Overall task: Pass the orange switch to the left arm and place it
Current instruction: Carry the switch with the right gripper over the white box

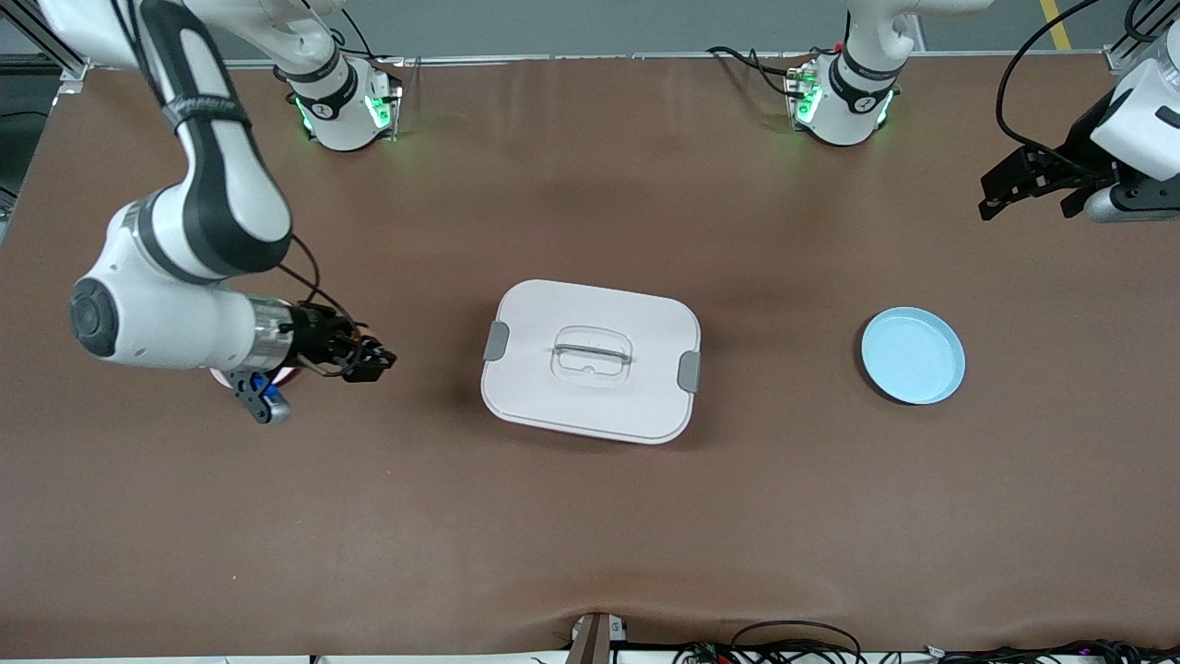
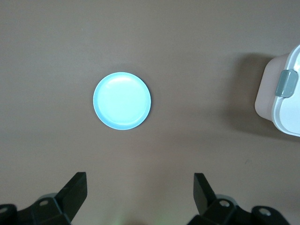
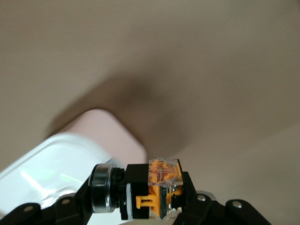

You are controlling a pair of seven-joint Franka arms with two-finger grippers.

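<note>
- No brand, label or writing can be read on any object; the only marks are green lights glowing at the two arm bases in the front view.
- The right end effector [image 1: 373,360] is clenched on the orange switch [image 3: 152,190], held in the air between a pink plate [image 1: 221,376] and the box [image 1: 590,360], just off the plate and clear of the box.
- The right wrist view alone shows the switch itself: a black body with a silver ring at one end and an orange, partly clear block at the other, pinched between the black fingers [image 3: 70,208]. In the front view it is too small to make out.
- That view also shows a rounded corner of the box lid [image 3: 70,154] close below the held switch.
- The left end effector [image 1: 1032,189] is released, jaws wide apart with nothing between them, and the left arm waits high over the brown surface [image 1: 590,516] at its own end.
- The left wrist view shows the blue plate [image 2: 122,101] lying ahead of the spread fingers [image 2: 75,190], and one corner of the box with a grey clip [image 2: 286,83] off to one side.
- Only the front view shows the whole box, its two grey clips and clear recessed handle [image 1: 592,355], lying between the two end effectors.
- Only a sliver of the pink plate shows under the right wrist.
</note>
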